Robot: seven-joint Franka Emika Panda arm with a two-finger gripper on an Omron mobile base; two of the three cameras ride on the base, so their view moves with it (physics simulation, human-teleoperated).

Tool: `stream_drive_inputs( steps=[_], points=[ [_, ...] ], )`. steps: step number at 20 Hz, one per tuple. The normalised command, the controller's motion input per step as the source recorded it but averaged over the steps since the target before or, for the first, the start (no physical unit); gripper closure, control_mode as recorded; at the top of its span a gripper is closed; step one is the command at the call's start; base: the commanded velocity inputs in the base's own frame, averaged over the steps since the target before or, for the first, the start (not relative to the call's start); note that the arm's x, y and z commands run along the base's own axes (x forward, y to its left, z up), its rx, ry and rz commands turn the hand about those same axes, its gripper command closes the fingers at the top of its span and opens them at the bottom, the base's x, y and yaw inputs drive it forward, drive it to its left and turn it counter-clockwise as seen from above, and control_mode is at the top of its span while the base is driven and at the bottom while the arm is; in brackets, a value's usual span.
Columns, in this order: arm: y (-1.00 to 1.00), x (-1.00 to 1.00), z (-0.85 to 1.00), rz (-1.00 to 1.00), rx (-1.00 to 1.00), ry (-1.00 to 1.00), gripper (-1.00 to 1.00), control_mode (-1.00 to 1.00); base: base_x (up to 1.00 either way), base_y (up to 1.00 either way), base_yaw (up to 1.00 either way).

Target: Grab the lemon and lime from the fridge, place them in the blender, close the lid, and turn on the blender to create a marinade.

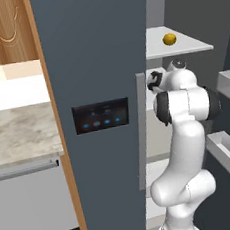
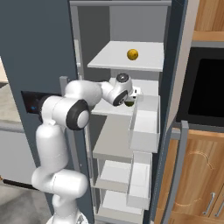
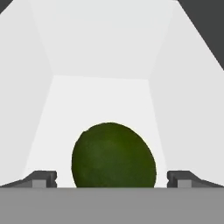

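End effector (image 3: 111, 179) spread wide around lime (image 3: 113, 155), inside fridge (image 2: 131, 70), lemon (image 2: 132, 54) one shelf above

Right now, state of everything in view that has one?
fridge: door open, shelves exposed
lemon: resting on the upper shelf, untouched
lime: on the shelf below, between the open jaws, not gripped
gripper: open, fingertips either side of the lime

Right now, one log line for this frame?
phase: reaching for lime | gripper: open, fingers either side of lime | lime: on fridge shelf below | lemon: top shelf, untouched
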Motion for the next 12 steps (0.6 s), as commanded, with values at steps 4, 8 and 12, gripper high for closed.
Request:
stream_drive_inputs(
  steps=[4, 8, 12],
  points=[
    [0.0, 0.27, -0.21, 0.0, 0.0, 0.01, -1.0, -1.0, 0.0, 0.0, 0.0],
    [0.0, 0.23, -0.2, 0.0, 0.0, 0.01, -1.0, -1.0, 0.0, 0.0, 0.0],
    [0.0, 0.12, -0.26, 0.0, 0.0, 0.02, 1.0, -1.0, 0.0, 0.0, 0.0]
  ],
)
